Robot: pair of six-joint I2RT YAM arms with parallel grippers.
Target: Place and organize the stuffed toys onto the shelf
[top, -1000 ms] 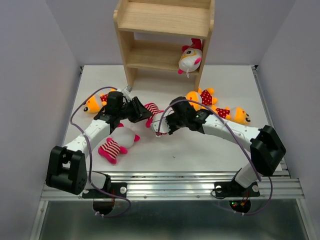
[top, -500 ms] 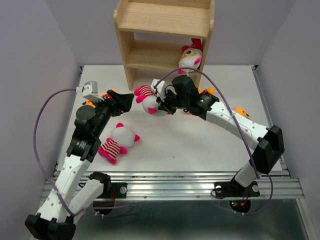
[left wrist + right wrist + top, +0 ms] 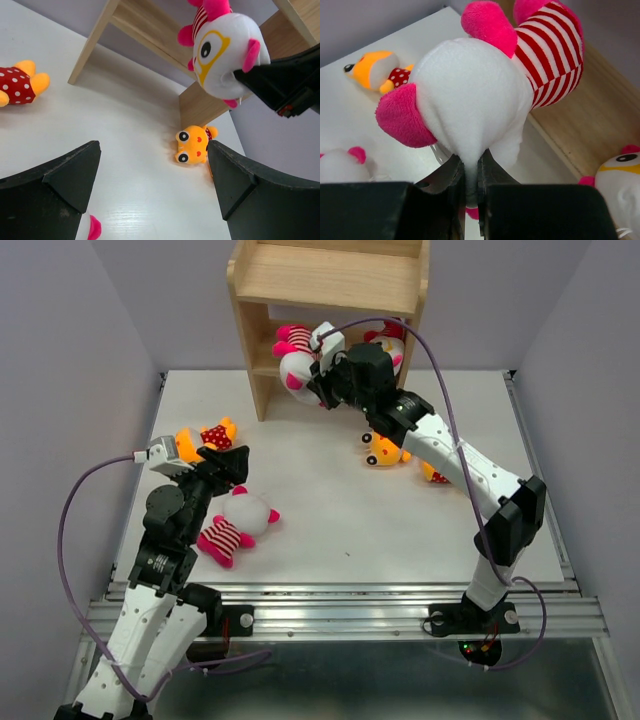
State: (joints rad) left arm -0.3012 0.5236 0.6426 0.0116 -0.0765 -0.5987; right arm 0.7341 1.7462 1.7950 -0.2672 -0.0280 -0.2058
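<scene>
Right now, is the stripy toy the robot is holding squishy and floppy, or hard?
Probably squishy: the right gripper pinches the striped toy by just a fold of its plush head. Likely light too, since that small pinch carries the whole toy.

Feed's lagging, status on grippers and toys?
Right gripper shut on striped toy, at the shelf. Left gripper open, empty. One white toy already shelved.

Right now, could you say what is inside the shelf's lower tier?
A white-headed toy at its right end, partly covered by the right hand holding a striped toy; the middle is hidden.
</scene>
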